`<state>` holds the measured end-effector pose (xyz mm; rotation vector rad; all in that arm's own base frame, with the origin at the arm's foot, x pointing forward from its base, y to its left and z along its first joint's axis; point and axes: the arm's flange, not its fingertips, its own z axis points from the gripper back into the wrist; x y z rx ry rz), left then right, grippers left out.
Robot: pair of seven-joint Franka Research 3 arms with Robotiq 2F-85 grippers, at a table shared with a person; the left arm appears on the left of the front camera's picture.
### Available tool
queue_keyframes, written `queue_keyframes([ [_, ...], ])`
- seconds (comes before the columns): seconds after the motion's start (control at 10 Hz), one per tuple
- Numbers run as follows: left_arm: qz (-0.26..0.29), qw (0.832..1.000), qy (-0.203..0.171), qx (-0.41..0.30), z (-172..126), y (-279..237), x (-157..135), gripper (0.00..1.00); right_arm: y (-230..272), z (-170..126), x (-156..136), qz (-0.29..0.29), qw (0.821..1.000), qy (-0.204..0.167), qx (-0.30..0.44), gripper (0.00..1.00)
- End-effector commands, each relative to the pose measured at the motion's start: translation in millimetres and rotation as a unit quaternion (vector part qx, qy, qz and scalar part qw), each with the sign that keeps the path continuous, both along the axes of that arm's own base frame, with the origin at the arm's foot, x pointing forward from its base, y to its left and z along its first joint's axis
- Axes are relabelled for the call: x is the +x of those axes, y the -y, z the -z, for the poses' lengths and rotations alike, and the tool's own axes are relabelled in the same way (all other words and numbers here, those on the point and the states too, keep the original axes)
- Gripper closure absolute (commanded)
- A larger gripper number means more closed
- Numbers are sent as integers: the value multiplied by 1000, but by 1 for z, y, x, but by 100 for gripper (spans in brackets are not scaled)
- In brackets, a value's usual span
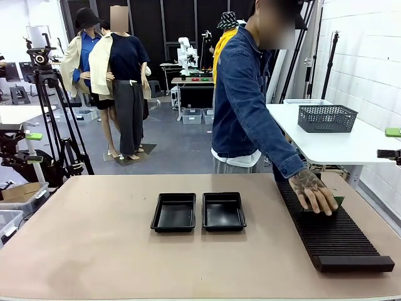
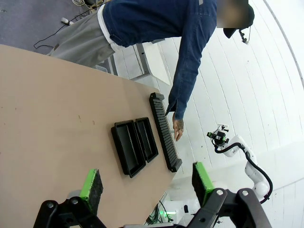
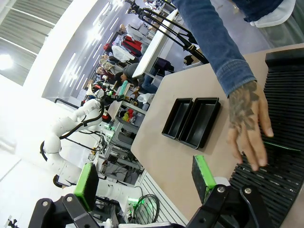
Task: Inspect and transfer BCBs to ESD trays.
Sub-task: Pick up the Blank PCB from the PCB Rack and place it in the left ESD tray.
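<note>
a person stands at the far side of the desk [image 1: 94, 251], in the upper right of the front frame, and bends over it. the person's hand [image 1: 316, 191] is raised, with fingers reaching down, over a long black ribbed rack [image 1: 341, 241] that runs along the right side of the frame. under the fingers is a green bcb [image 1: 339, 200]. only a corner of it shows, so i cannot tell if it stands in a slot or lies on the ribs. in the right wrist view the same board is a thin green line under the fingertips.

one esd tray [image 1: 173, 229] and a second esd tray [image 1: 224, 228] lie just beside each other in the middle of the front frame, left of the rack and apart from it. a grey mesh basket [image 1: 327, 118] stands on a white table [image 1: 338, 145] at the upper right.

the left gripper [image 2: 146, 183] is at the bottom of the left wrist view, high above the desk. its jaws are spread wide and pinch nothing. the right gripper [image 3: 145, 178] is at the bottom of the right wrist view, its jaws also spread wide and holding nothing. the rack and the hand lie beyond it, in the lower right of that frame.
</note>
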<state>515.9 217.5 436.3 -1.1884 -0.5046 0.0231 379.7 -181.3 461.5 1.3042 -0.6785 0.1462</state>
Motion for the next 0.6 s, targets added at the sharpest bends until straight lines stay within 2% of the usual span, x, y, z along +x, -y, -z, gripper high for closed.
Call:
queue_keyframes([
  [0.0, -2, 1000, -9, 4, -2, 0, -1, 0, 0, 1, 0, -1, 1000, 0, 1, 0],
  [0.5, -2, 1000, -9, 4, -2, 0, -1, 0, 0, 1, 0, -1, 1000, 0, 1, 0],
])
